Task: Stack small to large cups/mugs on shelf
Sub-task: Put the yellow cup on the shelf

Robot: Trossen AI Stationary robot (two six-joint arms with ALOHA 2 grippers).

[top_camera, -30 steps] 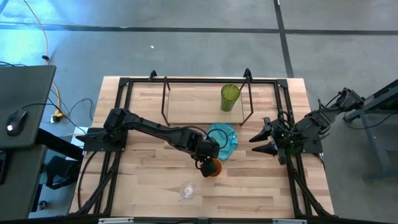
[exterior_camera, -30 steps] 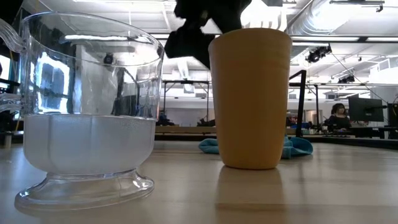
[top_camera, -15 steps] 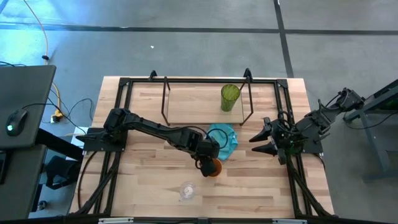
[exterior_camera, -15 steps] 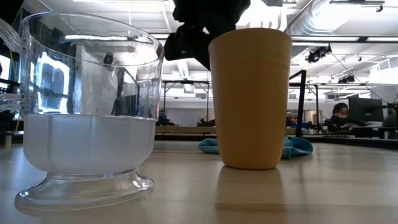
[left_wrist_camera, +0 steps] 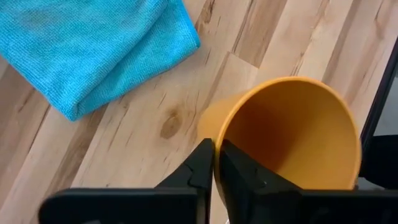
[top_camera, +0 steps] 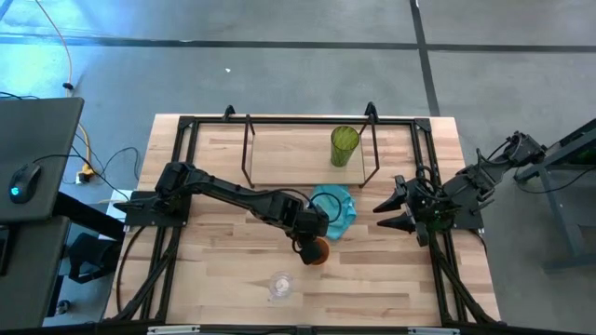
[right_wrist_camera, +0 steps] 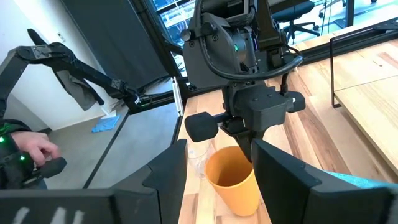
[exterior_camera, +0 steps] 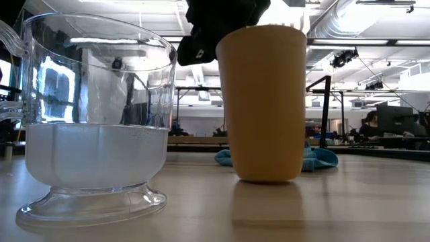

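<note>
The orange cup (top_camera: 319,252) stands on the wooden table, just near of the turquoise cloth (top_camera: 334,207). My left gripper (top_camera: 310,244) is over its far-left side and shut on its rim. Closer to the table's near edge stands the small clear glass cup (top_camera: 279,285), which looms large at the left of the low view (exterior_camera: 94,121). The green tumbler (top_camera: 344,146) stands upright on the wood base of the shelf (top_camera: 279,172) at the table's far side. My right gripper (top_camera: 380,216) waits open near the right edge. My left gripper pinches the orange cup's rim (left_wrist_camera: 219,138) on its far-left side, one finger inside the cup and one outside. The fingers (right_wrist_camera: 246,144) come from above, pointing down. The cup stays about upright, and its base (exterior_camera: 266,177) appears to rest on the table.
The black table frame (top_camera: 177,177) runs along both sides and the far edge. The shelf's thin rods (top_camera: 248,140) rise around its base. Bare wood lies between the cups and the near edge. A person's hand (right_wrist_camera: 31,149) shows beyond the table.
My left gripper has shut on the orange cup's rim without shifting its place. The cup has moved a little toward the table's left, its top more than its base.
</note>
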